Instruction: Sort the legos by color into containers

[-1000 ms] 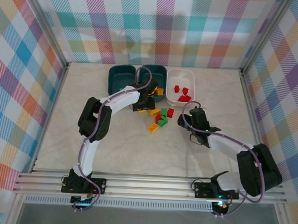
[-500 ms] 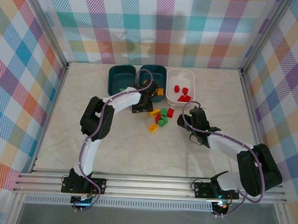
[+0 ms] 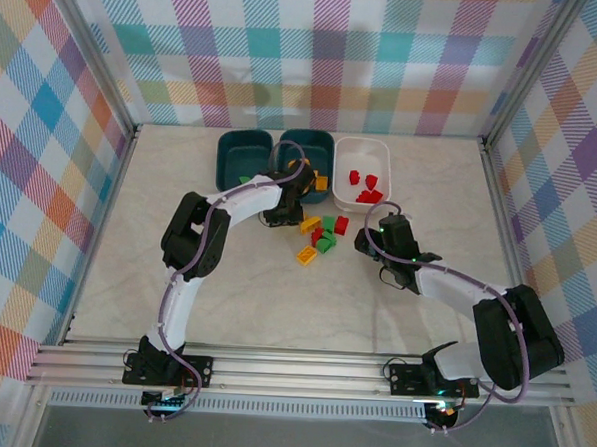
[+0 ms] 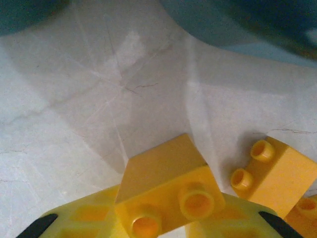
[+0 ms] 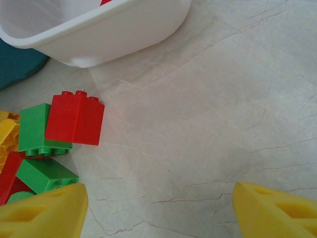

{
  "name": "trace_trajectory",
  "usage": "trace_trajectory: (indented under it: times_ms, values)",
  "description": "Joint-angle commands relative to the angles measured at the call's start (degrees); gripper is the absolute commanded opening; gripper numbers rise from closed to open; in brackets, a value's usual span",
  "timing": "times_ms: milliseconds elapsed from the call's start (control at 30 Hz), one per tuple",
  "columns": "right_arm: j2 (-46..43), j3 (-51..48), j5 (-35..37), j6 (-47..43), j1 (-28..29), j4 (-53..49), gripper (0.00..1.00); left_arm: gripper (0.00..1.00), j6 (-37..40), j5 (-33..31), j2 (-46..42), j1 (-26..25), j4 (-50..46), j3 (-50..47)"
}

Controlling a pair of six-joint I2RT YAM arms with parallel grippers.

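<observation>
The white tub (image 3: 364,141) is holding red bricks (image 3: 367,183); the middle teal tub (image 3: 308,135) is holding an orange brick (image 3: 321,183). The left end effector (image 4: 161,225) is gripping a yellow brick (image 4: 166,181); the right end effector (image 5: 158,208) is standing wide.

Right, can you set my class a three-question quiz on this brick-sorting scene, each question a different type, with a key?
1. True or false: the white tub has red bricks in it.
2. Multiple choice: in the left wrist view, what colour is the brick sitting between the fingers of the left gripper? A red, B green, C yellow.
3. Fill in the gap: the right gripper hangs over bare table with its jaws ____ and nothing between them.

Key: 1 true; 2 C; 3 open.
</observation>
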Motion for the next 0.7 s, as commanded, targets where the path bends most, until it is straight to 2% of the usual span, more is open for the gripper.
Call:
trace_trajectory:
  times_ms: [0,167,400,533,667]
  values:
    - [0.6,1.8,-0.8,0.6,-0.2,-0.4,0.77,0.3,0.3,0.3,-0.6,0.5,-1.0,-1.1]
    - [0.7,1.9,-0.8,0.6,-0.2,-0.2,0.77,0.31,1.0,1.5,-2.2,0.1,-0.6,-2.1]
    - [1.4,2.2,-0.8,0.4,-0.2,-0.3,0.77,0.65,1.5,-2.3,-3.8,-0.2,-1.9,-2.0]
    - [1.7,2.3,-0.8,0.4,-0.2,-0.3,0.77,0.67,4.4,-4.6,-2.5,-0.1,-3.0,0.6]
    - [1.7,2.4,-0.8,0.4,-0.2,-0.4,0.77,0.67,9.5,-4.8,-1.6,0.8,0.6,0.9]
